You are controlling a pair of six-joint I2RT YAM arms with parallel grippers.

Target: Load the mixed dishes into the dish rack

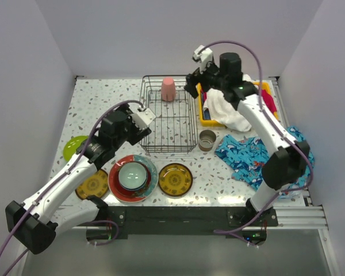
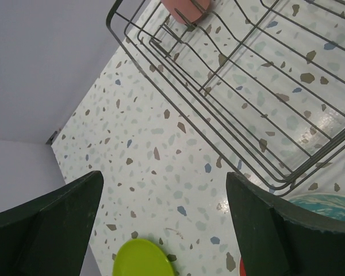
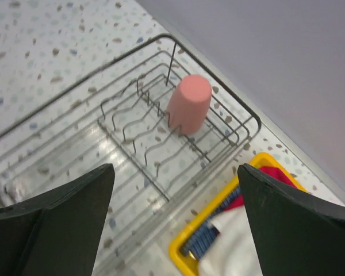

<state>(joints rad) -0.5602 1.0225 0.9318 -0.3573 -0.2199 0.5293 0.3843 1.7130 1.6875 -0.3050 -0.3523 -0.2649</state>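
Observation:
The dark wire dish rack (image 1: 169, 115) stands at the table's back middle with a pink cup (image 1: 168, 89) upside down in its far end; the cup also shows in the right wrist view (image 3: 188, 103). A red teal-rimmed plate (image 1: 119, 185) holds a pale green bowl (image 1: 133, 175). Amber plates lie at its right (image 1: 175, 179) and left (image 1: 92, 184). A lime-green plate (image 1: 75, 146) lies at the left. A metallic cup (image 1: 207, 140) stands right of the rack. My left gripper (image 1: 145, 117) is open and empty at the rack's left side. My right gripper (image 1: 191, 86) is open and empty above the rack's right edge.
A yellow bin (image 1: 204, 118) with white and red cloths stands right of the rack, under my right arm. A blue fish-print cloth (image 1: 247, 155) lies at the right. White walls close in the table on three sides.

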